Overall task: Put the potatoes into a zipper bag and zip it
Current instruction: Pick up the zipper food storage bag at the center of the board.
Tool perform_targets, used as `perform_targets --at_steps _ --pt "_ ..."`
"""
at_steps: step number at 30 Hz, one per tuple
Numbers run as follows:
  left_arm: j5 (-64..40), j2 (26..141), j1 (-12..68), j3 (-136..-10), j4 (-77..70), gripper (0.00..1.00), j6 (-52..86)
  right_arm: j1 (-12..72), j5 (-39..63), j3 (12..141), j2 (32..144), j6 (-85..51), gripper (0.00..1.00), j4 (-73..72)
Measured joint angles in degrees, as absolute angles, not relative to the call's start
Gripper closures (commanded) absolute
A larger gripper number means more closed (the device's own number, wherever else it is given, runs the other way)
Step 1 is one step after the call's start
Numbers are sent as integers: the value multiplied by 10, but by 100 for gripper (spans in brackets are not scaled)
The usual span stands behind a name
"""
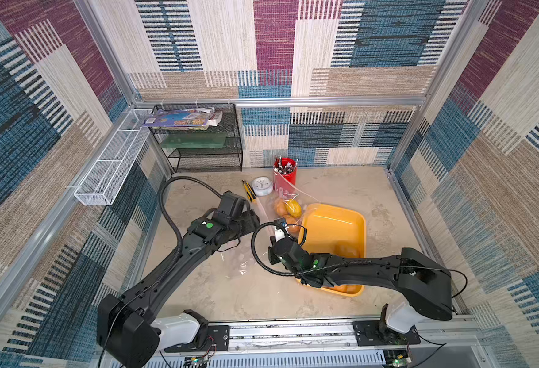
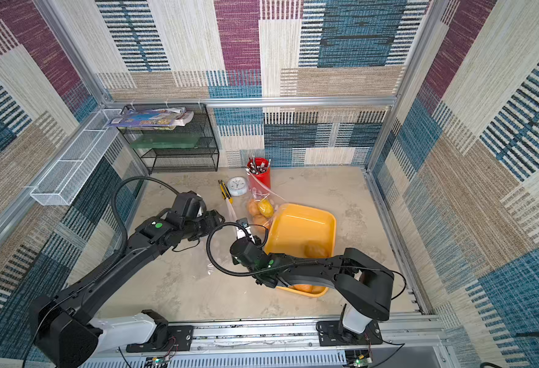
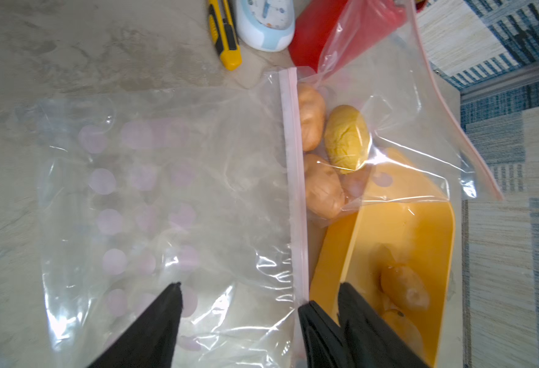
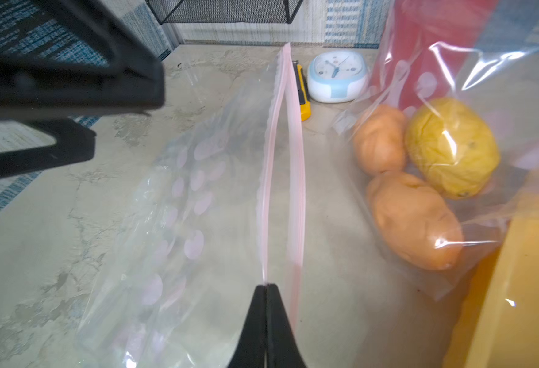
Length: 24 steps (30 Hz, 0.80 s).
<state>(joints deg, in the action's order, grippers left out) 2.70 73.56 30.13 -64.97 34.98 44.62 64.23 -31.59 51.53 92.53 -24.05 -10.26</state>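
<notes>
Now the right gripper [image 4: 266,286] pinches the zipper bag [image 4: 194,197] by its pink strip [image 4: 295,191]; the left gripper [image 3: 258,288] is open, apparently astride it.

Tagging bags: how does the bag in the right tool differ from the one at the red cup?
The held bag is empty; the other bag holds three potatoes. The held bag is held up, zipper pinched by the right tool; the other bag leans on the red cup and yellow tub. Both clear, pink zippers.
</notes>
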Motion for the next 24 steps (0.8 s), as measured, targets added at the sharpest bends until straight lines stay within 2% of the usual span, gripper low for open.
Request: perform_targets --at_steps 12,15,19,24 --pt "30 837 340 -730 368 44 430 654 -329 460 878 -153 100 -192" --pt "28 860 348 -750 368 51 423 654 -330 460 883 -149 100 -199" --pt "29 875 350 -761 369 66 420 655 -330 457 882 -147 100 -201" --pt "36 885 350 -762 370 77 420 655 -330 454 870 -143 100 -203"
